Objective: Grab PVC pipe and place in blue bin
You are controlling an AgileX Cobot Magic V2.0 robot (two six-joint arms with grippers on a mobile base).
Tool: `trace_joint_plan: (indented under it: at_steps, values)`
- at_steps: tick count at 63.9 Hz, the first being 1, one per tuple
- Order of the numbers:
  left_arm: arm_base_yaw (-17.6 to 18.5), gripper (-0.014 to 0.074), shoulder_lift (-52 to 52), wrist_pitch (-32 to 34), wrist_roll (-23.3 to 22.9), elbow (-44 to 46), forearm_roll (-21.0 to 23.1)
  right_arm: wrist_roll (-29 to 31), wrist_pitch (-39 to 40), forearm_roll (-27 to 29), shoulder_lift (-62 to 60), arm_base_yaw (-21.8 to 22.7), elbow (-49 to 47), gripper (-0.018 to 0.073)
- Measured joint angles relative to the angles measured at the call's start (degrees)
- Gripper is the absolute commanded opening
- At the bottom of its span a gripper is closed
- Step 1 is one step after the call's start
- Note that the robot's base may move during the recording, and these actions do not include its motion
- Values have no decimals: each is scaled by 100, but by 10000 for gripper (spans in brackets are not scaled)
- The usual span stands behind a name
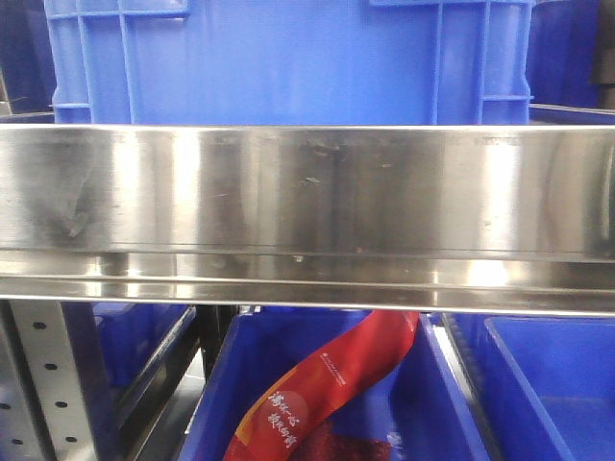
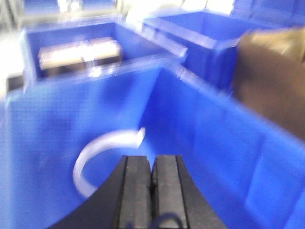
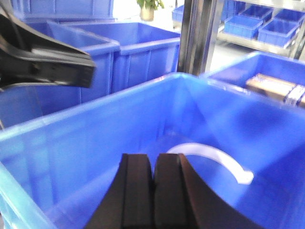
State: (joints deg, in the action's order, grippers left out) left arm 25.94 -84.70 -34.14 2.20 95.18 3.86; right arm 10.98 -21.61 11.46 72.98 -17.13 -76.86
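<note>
A white curved PVC pipe (image 2: 102, 142) lies on the floor of a large blue bin (image 2: 205, 143). My left gripper (image 2: 152, 158) is shut and empty, above the bin's inside, with the pipe just ahead and to its left. In the right wrist view the same pipe (image 3: 214, 153) lies in the bin (image 3: 95, 143), ahead and right of my right gripper (image 3: 155, 156), which is shut and empty. The left wrist view is blurred. Neither gripper shows in the front view.
The other arm (image 3: 43, 62) hangs over the bin's far left rim. More blue bins stand around, one holding boxes (image 2: 78, 52). A brown carton (image 2: 271, 76) is at the right. A steel post (image 3: 200, 33) rises behind. A steel shelf beam (image 1: 307, 202) fills the front view.
</note>
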Motion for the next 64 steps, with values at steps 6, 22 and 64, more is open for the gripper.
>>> trace_joint_plan:
  at_steps: [6, 22, 64]
  values:
    - [-129, -111, 303, 11, -37, -249, 0, -52, 14, 0, -301, 189, 125, -168]
    - [-630, -111, 2114, 1140, -85, -2273, -38, -52, 497, 0, -1540, 911, 1403, -168]
    - [-2537, -111, 5493, 1940, -528, -5564, -150, -52, 1311, 0, -4440, 1463, 4201, -168]
